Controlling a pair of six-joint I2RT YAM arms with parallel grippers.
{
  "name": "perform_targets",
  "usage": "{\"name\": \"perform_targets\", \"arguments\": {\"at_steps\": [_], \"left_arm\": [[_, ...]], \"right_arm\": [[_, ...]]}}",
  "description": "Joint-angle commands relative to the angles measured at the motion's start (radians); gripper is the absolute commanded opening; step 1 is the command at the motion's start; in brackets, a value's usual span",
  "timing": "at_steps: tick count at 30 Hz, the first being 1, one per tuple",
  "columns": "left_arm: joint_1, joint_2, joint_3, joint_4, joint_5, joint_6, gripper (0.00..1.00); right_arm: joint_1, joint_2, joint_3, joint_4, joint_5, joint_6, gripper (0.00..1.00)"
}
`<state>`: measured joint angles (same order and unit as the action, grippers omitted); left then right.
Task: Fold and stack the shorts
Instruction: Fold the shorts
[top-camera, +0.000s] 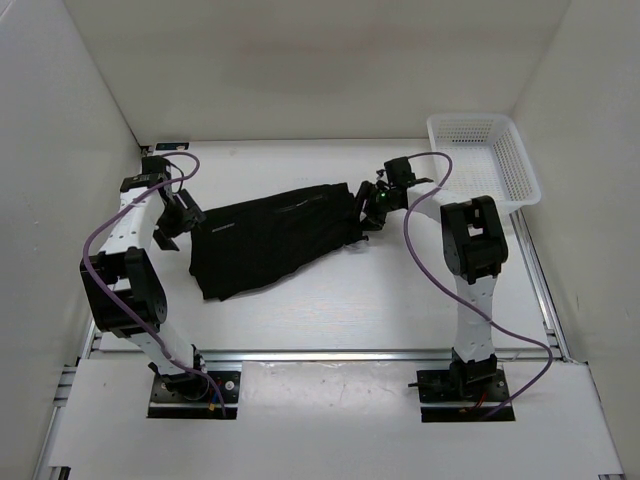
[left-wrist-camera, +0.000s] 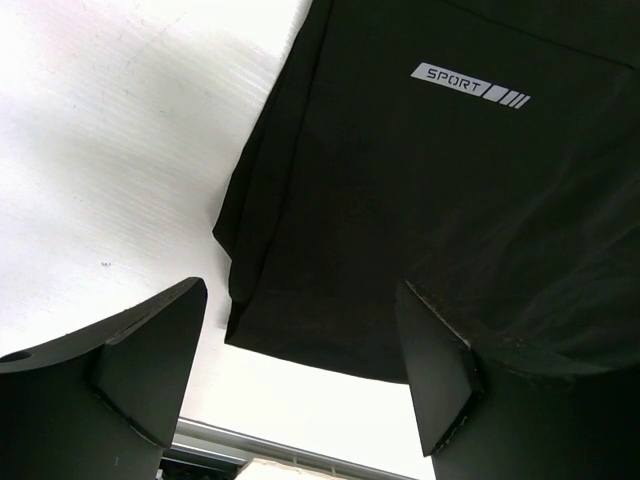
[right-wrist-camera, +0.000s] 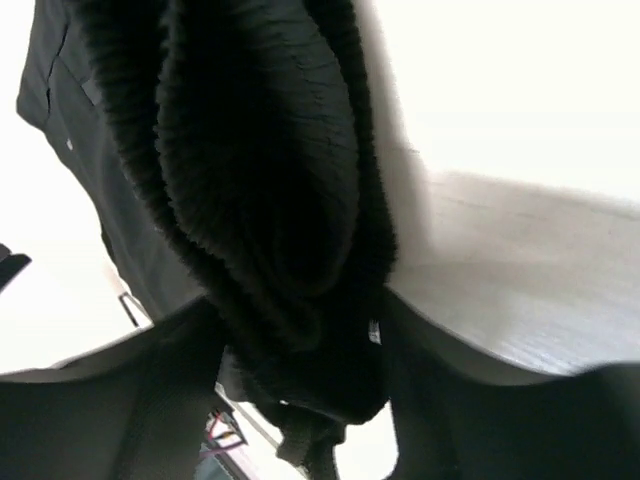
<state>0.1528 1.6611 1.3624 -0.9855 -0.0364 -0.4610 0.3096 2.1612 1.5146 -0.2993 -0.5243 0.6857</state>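
The black shorts (top-camera: 270, 235) lie partly folded across the middle of the table, waistband to the right. My left gripper (top-camera: 178, 215) is open at the shorts' left edge. In the left wrist view its fingers (left-wrist-camera: 150, 350) stand wide apart over the hem of the shorts (left-wrist-camera: 450, 200), which bear a white SPORT print. My right gripper (top-camera: 372, 208) is closing on the bunched ribbed waistband at the shorts' right end. In the right wrist view the thick folds of the shorts (right-wrist-camera: 260, 150) fill the space between the jaws of that gripper (right-wrist-camera: 300, 335).
A white perforated basket (top-camera: 485, 155) stands at the back right corner. White walls close in the table on the left, back and right. A metal rail (top-camera: 320, 355) runs along the near edge, with both arm bases in front of it.
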Motion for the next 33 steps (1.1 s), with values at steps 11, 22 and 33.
{"name": "perform_targets", "arguments": {"at_steps": [11,22,33], "left_arm": [[-0.015,0.003,0.024,0.021,0.023,0.013,0.87],[-0.105,0.045,0.011,0.054,0.047,0.009,0.87],[-0.139,0.160,-0.048,0.206,0.257,-0.016,0.34]], "right_arm": [[0.000,-0.090,-0.008,0.025,0.087,0.035,0.00],[0.020,-0.262,0.035,-0.342,0.469,-0.248,0.00],[0.098,-0.353,0.245,-0.544,0.756,-0.433,0.00]]}}
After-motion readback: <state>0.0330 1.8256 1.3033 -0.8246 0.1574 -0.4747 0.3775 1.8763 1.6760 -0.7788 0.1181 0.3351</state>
